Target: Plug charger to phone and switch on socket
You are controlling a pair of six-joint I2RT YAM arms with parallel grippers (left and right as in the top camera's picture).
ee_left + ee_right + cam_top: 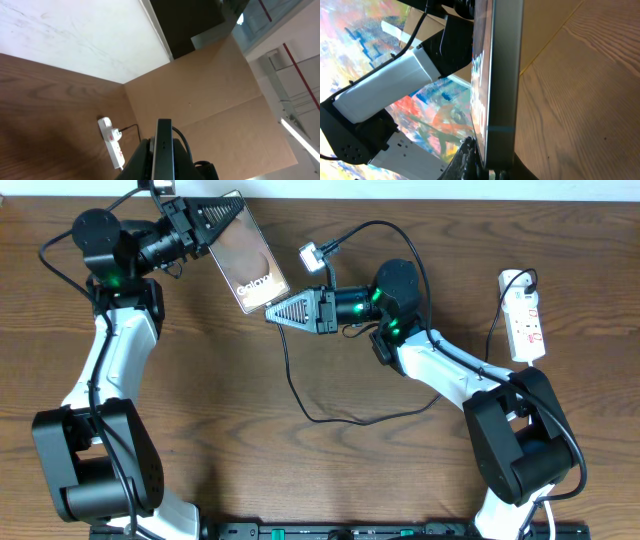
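the left gripper (pixel 222 212) sits in the upper left of the overhead frame, its jaws pinching the top end of the phone (pixel 250 260). the phone is lifted and tilted, running down and right toward the frame's middle with its lettered face up. in the left wrist view the phone (pixel 163 147) shows edge-on between the fingers at bottom centre.

the right gripper (pixel 272 312) lies level at the middle of the overhead frame and points left, with its tip right at the phone's lower end. in the right wrist view the phone (pixel 492 75) fills the centre as a tall slab, its white lettering on the left face. a dark finger (pixel 466 155) stands against that face at the bottom edge. i cannot tell whether these jaws press on the phone, hold something else, or stand apart.

the charger (pixel 288 365) is a thin black cable. it drops from under the right gripper, curves along the lower middle of the table (pixel 420 490), then climbs at the right to the socket (pixel 524 315). its connector tip is hidden beneath the gripper, so whether it is in the phone cannot be seen. the socket lies on the wood at the right edge, well apart from both grippers. a white plug sits near its upper end. the switch is too small to read.
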